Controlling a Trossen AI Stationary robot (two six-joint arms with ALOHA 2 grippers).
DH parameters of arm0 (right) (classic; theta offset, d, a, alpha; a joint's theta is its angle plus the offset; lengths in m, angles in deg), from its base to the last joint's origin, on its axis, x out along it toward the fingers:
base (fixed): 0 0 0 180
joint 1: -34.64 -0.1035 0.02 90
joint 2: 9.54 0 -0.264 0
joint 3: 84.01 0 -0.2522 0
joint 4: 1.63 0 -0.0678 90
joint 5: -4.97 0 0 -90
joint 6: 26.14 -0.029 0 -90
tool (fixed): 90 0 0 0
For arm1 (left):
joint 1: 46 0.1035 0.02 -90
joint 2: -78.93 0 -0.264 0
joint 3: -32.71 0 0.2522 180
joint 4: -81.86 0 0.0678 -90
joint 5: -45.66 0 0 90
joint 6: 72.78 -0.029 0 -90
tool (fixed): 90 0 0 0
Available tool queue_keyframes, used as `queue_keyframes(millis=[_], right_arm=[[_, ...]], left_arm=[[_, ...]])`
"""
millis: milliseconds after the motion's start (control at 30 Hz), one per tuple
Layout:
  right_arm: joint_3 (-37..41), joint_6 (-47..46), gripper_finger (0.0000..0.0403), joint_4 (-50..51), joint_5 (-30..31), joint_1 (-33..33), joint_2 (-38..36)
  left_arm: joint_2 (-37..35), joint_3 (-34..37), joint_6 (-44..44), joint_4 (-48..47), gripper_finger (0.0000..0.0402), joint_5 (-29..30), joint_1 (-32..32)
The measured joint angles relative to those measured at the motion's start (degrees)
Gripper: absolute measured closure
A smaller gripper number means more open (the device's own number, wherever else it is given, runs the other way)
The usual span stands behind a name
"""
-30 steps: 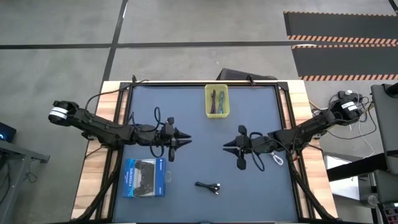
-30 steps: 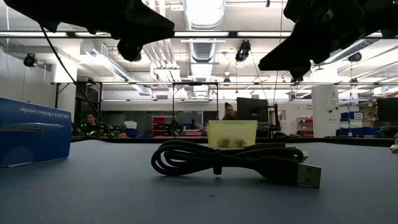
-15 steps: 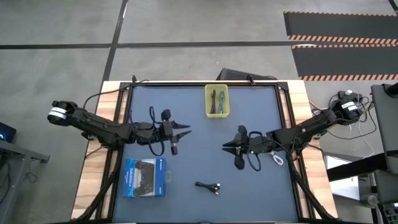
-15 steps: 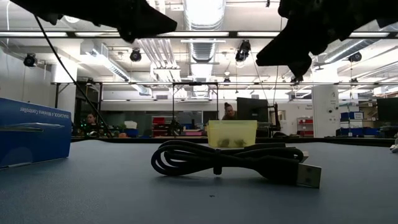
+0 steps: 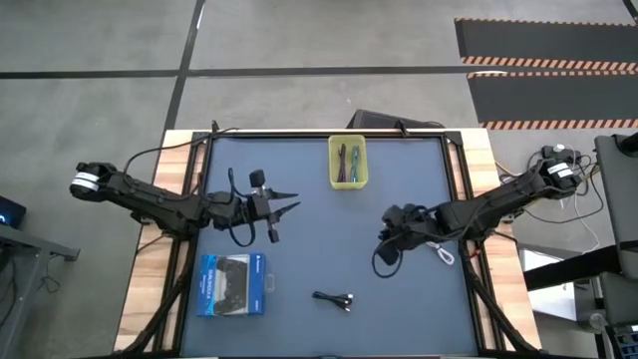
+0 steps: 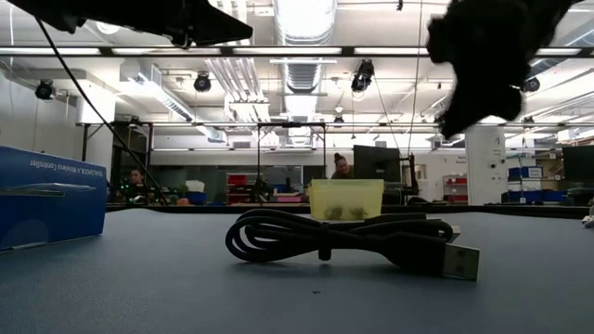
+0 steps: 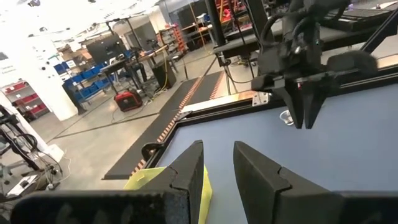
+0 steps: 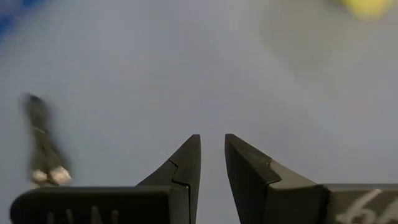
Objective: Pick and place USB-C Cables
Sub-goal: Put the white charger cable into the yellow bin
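Note:
A black USB-C cable [image 5: 334, 298] lies coiled on the blue table near its near edge, and it fills the middle of the low view [image 6: 343, 243]. A yellow bin [image 5: 347, 161] at the far edge holds a teal and a purple cable. A small whitish loop [image 5: 445, 254] lies under the right arm; I cannot tell whether it is the white cable. My left gripper [image 5: 289, 201] hovers left of centre, open by a narrow gap [image 7: 219, 155]. My right gripper [image 5: 383, 237] hovers right of centre, tipped down toward the table, its fingers slightly apart [image 8: 211, 140]. The black cable [image 8: 43, 149] shows blurred in the right wrist view.
A blue-and-black retail box [image 5: 233, 284] lies flat at the near left, left of the black cable. Wooden strips and a black frame border the table [image 5: 299, 329]. Bare tabletop lies between the two grippers. People and workshop shelves show far behind the table.
My right gripper has tipped its fingers from level down toward the table and drawn back a little toward the right edge. My left gripper has risen and drifted toward the far left. The black cable has stayed put.

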Motion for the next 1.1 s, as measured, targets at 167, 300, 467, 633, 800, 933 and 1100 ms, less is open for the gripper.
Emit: queue_keyframes(millis=[167,300,467,633,800,933,1100], right_arm=[[-0.2,-13.6,0.0339,17.1,-4.9,0.0,0.0],[-0.1,-25.8,0.0339,30.3,-9.4,0.0,0.0],[0.0,-31.8,0.0327,37.1,-16.3,0.0,0.0],[0.0,-31.5,0.0285,37.0,-20.4,0.0,0.0],[0.0,-31.1,0.0245,37.0,-23.5,0.0,0.1],[0.2,-31.0,0.0227,37.1,-25.5,0.0,1.2],[0.6,-30.3,0.0223,37.3,-26.3,0.0,3.6]], left_arm=[[0.0,0.2,0.1,-0.1,0.0329,0.0,0.0],[0.0,0.2,1.5,-0.1,0.0329,0.0,0.0],[0.0,0.2,1.6,-0.1,0.0329,0.0,0.0],[0.0,0.2,1.6,-0.1,0.0329,0.0,0.0],[0.0,0.2,1.6,-0.1,0.0329,0.0,0.0],[0.0,0.2,1.7,-0.1,0.0329,0.0,0.0],[0.0,0.2,1.7,-0.5,0.0329,0.0,0.0]])
